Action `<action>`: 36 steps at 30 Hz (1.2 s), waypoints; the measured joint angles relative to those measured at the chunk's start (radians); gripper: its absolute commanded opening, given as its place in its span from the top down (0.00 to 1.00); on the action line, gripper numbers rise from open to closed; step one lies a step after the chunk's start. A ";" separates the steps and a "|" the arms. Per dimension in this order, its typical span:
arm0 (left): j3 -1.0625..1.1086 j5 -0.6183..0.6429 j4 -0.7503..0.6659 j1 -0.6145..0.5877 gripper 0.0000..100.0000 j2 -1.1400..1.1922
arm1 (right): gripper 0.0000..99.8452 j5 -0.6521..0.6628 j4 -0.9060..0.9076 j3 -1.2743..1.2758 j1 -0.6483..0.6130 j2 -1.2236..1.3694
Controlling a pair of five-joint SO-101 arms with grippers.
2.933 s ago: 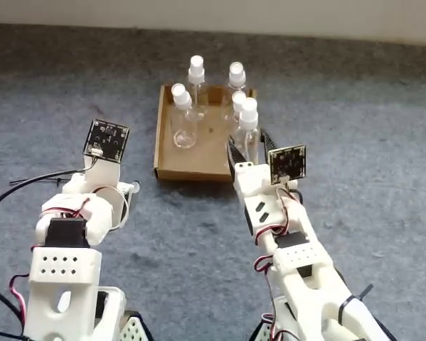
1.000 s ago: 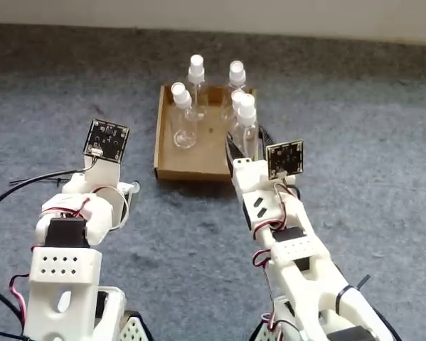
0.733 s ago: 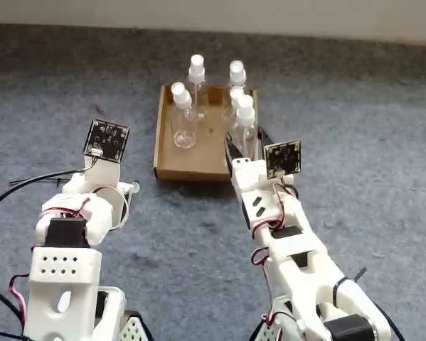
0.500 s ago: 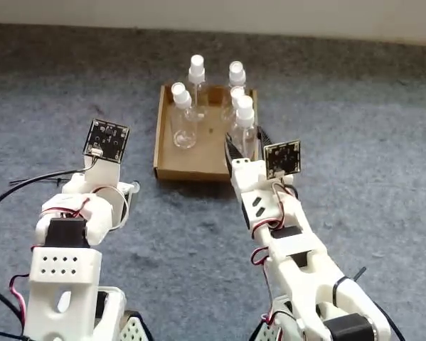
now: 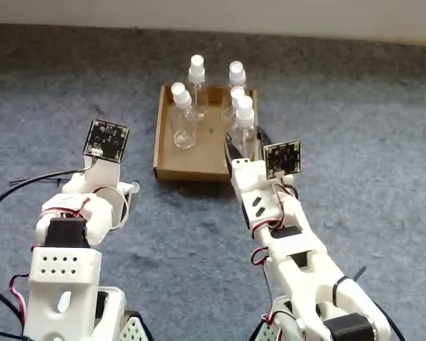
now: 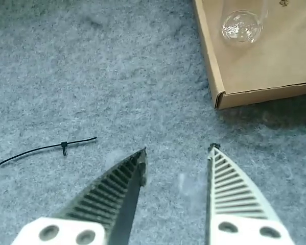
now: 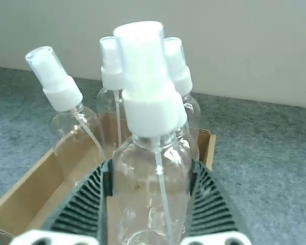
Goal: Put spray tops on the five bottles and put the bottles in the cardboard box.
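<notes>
Nudged over the cardboard box point(image 5: 158, 131), the bottle point(image 5: 245, 114) sits clamped between jaws of right gripper point(image 7: 151, 173); left gripper point(image 6: 175, 155) gapes.

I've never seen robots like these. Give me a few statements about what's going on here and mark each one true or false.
1. The right end effector grips a bottle. True.
2. The left end effector is shut on a bottle. False: it is open and holds nothing, above the carpet.
3. Every bottle wears a white spray top. True.
4. A black cable tie lies inside the cardboard box. False: it lies on the carpet, outside the box.
</notes>
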 measured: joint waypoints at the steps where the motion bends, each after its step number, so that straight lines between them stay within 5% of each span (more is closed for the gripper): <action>1: 0.000 0.000 0.000 0.000 0.82 0.000 | 1.00 0.000 0.000 0.000 0.000 0.000; 36: 0.000 0.000 0.000 0.000 0.82 0.000 | 0.93 0.000 0.000 0.008 0.000 0.000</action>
